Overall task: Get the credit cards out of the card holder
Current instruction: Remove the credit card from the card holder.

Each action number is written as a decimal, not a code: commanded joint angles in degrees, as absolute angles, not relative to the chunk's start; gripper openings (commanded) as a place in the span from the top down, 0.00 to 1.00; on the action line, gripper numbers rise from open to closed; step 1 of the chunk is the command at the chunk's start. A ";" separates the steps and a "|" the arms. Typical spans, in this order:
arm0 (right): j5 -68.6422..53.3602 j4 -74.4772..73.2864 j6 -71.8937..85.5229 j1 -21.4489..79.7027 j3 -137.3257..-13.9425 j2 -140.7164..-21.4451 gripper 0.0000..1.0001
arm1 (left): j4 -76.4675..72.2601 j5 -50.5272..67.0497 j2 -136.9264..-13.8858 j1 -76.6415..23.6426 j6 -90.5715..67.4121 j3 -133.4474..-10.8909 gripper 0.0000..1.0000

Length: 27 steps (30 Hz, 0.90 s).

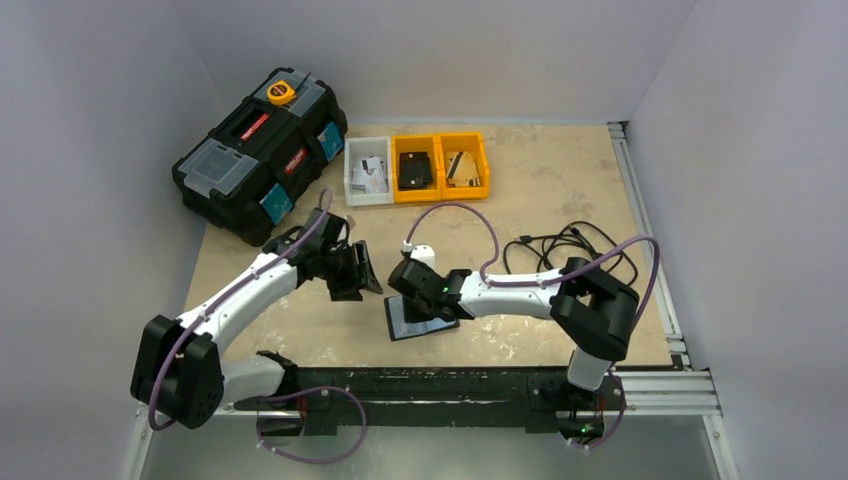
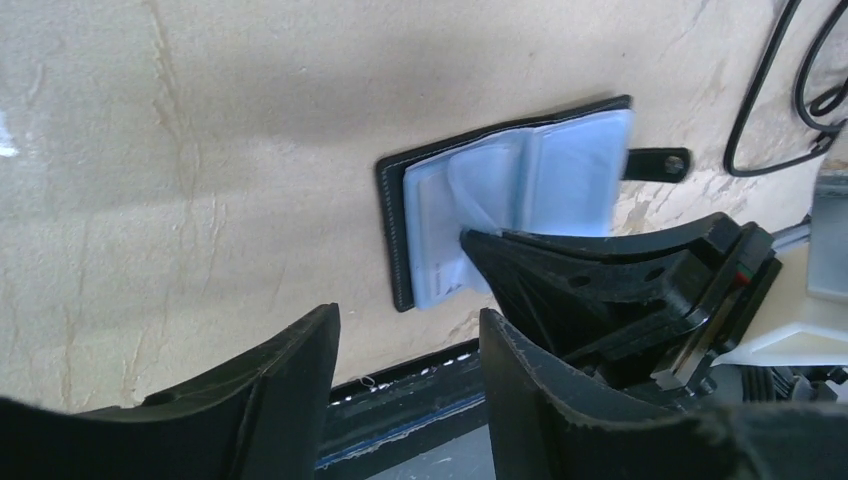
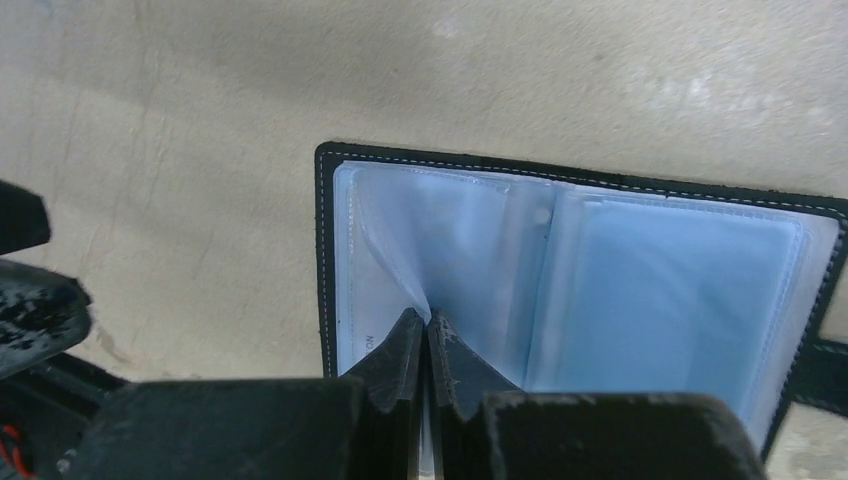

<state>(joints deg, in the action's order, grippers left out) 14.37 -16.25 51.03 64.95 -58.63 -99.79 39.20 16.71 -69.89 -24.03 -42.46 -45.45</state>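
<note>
The holder (image 3: 322,250) lies open and flat on the surface (image 3: 180,120), just in front of the arms, its clear pockets facing up. The pale cards (image 3: 690,290) look to be tucked inside; I can't see one out, so nearly all the job is left. The right pincer (image 3: 428,325) is squeezed down on a lifted leaf (image 3: 390,260); whether it has a card, I can't tell. The left pincer (image 2: 408,320) hovers just beside, wide and holding nothing.
</note>
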 commanded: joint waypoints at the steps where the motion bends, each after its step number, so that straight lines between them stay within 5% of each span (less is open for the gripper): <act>1: 9.34 -12.79 53.88 65.28 -57.10 -97.37 1.00 | 34.95 20.66 -70.75 -24.72 -43.13 -44.74 0.52; 12: 6.91 -6.84 58.40 63.08 -49.95 -91.35 1.00 | 30.92 19.48 -77.27 -31.75 -47.40 -45.37 0.88; 20: 5.79 -4.09 60.80 61.93 -45.73 -89.04 1.00 | 26.68 20.36 -85.42 -35.12 -50.49 -45.72 1.00; 27: 8.07 -6.53 60.78 60.71 -43.91 -85.14 0.98 | 25.98 18.07 -90.26 -35.15 -50.39 -44.74 1.00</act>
